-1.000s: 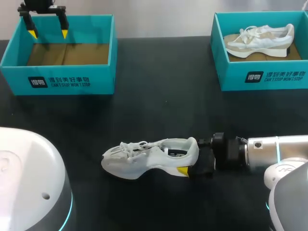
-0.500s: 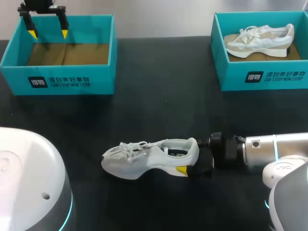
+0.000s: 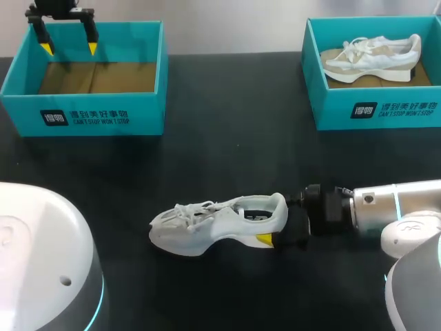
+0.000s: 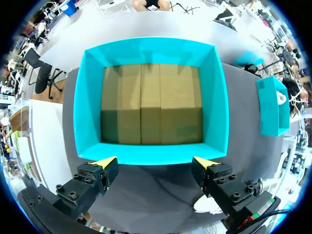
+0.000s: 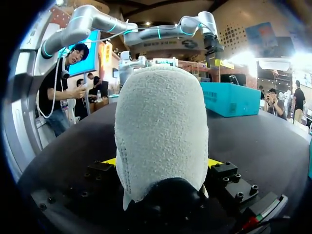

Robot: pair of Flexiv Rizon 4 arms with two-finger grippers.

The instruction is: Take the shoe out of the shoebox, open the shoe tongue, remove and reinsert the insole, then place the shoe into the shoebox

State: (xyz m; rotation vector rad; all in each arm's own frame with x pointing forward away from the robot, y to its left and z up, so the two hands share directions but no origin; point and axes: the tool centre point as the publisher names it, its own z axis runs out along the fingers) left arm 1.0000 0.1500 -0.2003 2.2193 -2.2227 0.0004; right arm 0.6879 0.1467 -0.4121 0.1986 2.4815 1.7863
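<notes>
1. The right gripper [image 5: 162, 163] is clamped on the heel of the white shoe [image 3: 219, 224] — the shoe is on the black table [image 3: 227, 158], outside both boxes.
2. The left gripper [image 3: 67, 48] hangs over the left box [image 3: 83, 114] — fingers apart.

The shoe [image 3: 217, 224] in the lower middle of the frame is pale cloth; its heel, close up in the right wrist view, is a nubbly, matt, towelling-like knit. The right gripper [image 3: 273, 227] at the heel has matt black jaws with yellow tips. The right arm [image 3: 396, 207] wears a smooth, glossy silver-white shell. The surface [image 3: 227, 152] is black, matt and faintly speckled. The shoebox [image 3: 83, 110] at upper left is smooth teal card, with a plain brown cardboard floor
</notes>
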